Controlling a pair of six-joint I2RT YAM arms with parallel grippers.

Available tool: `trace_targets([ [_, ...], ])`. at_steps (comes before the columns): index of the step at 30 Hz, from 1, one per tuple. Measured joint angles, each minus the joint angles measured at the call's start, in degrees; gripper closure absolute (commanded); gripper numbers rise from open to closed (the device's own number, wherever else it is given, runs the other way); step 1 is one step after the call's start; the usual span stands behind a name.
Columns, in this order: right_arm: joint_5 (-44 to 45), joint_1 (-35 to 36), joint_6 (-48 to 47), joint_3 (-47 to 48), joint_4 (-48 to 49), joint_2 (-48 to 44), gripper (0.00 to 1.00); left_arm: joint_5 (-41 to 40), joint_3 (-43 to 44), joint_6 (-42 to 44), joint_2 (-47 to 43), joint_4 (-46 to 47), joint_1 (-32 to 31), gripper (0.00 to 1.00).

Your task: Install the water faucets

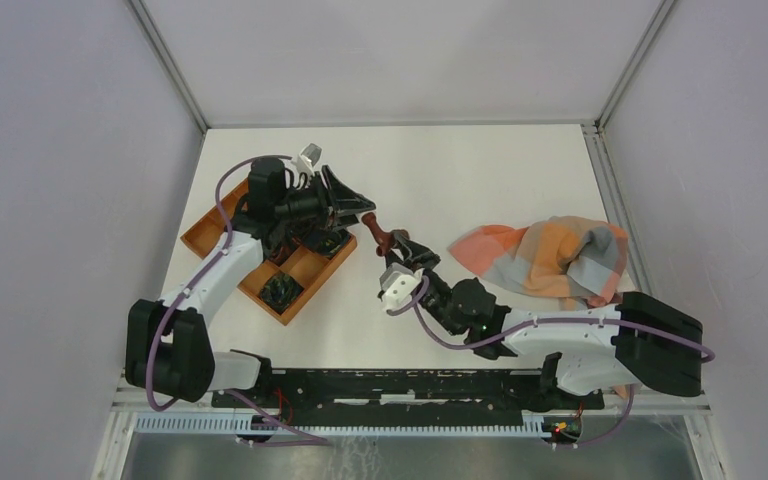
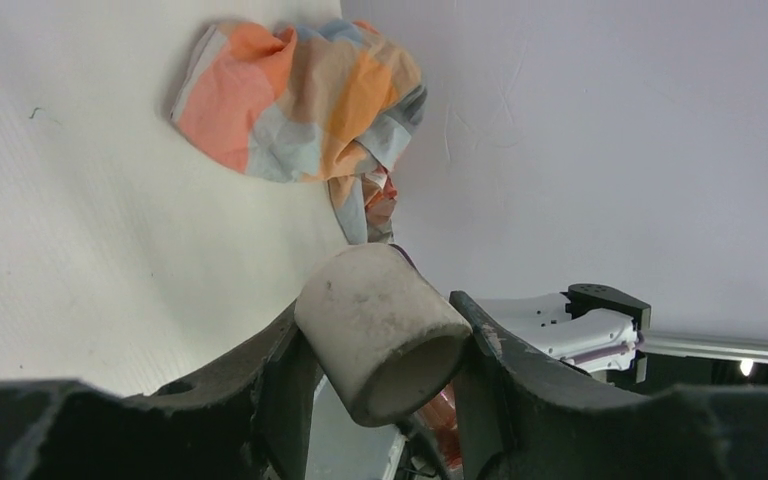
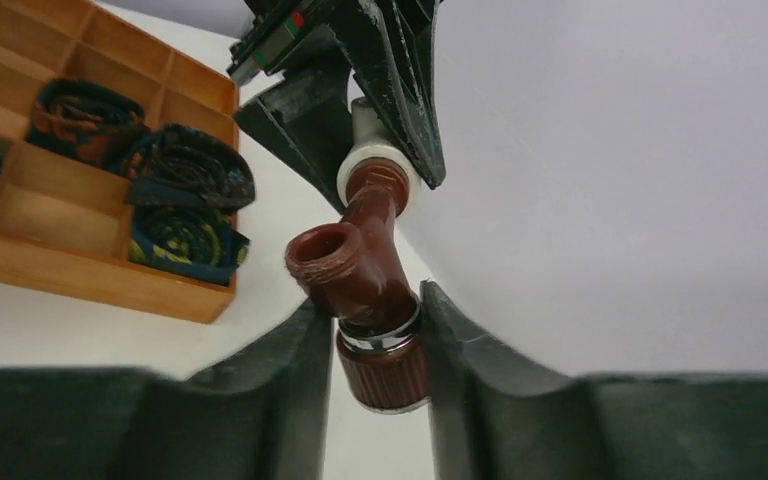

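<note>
The right gripper point(image 3: 370, 305) is clamped on the lower end of the tap point(image 3: 360, 250), its fingers pressing either side of a silvery ring just above a ribbed brown cap. From there the tap's long axis runs straight away from this gripper to the pale fitting point(image 3: 372, 150) at its far end. That fitting is pinched between the closed fingers of the left gripper point(image 2: 380, 315). In the overhead view the tap lies slantwise between the two arms, with the left gripper at its upper-left end and the right at its lower-right, so the right is nearer the robot's base. It seems to hang clear of the table point(image 1: 480, 170). The next move likely turns on this shared line: any push or twist has to follow the axis, or the joint may bind. The tap is dark reddish-brown and glossy, with a threaded open spout branching off to one side. The wooden tray point(image 1: 222, 228) sits beyond the left arm, and the checked cloth point(image 1: 550, 255) beside the right
</note>
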Motion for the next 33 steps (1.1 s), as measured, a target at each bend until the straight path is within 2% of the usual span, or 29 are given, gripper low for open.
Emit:
trace_targets([
  [1, -0.66, -0.22, 1.79, 0.00, 0.02, -0.17, 0.25, -0.02, 0.00, 0.00, 0.00, 0.37, 0.00, 0.98],
  [3, -2.01, -0.42, 5.92, 0.02, 0.70, -0.24, 0.17, 0.94, 0.00, 0.11, 0.00, 1.62, -0.24, 0.98],
  [7, -3.08, -0.72, 10.75, 0.02, 0.72, -0.26, 0.12, 1.16, 0.57, 0.09, 1.18, 3.34, -1.81, 0.98],
  [10, -3.26, -0.72, 13.94, -0.17, 0.00, -0.35, 0.10, 0.52, 2.89, 0.11, 5.44, 4.79, -2.08, 0.98],
  [12, -3.50, -0.72, 16.22, -1.11, -1.18, -1.18, 0.02, -0.42, 4.94, 0.76, 8.94, 4.94, -1.99, 0.98],
  [18, -5.22, -0.72, 24.55, -6.01, -9.46, -10.47, 0.02, -2.93, 11.82, 5.60, 21.11, 5.05, -1.99, 0.98],
  [22, -2.45, -0.70, 30.05, -8.15, -16.76, -17.81, 0.02, -3.74, 14.95, 8.55, 28.63, 5.01, -1.99, 0.95],
  [26, 4.52, -0.70, 34.36, -8.13, -24.81, -21.35, 0.02, -5.11, 19.87, 12.61, 36.35, 1.62, -2.16, 0.77],
  [32, 13.09, -0.72, 39.87, -8.13, -33.11, -23.08, 0.02, -10.47, 29.07, 19.10, 45.24, -7.32, -2.84, 0.29],
  [33, 13.75, -0.72, 40.48, -8.13, -33.99, -23.30, 0.02, -11.72, 31.04, 20.35, 46.36, -9.40, -3.02, 0.11],
])
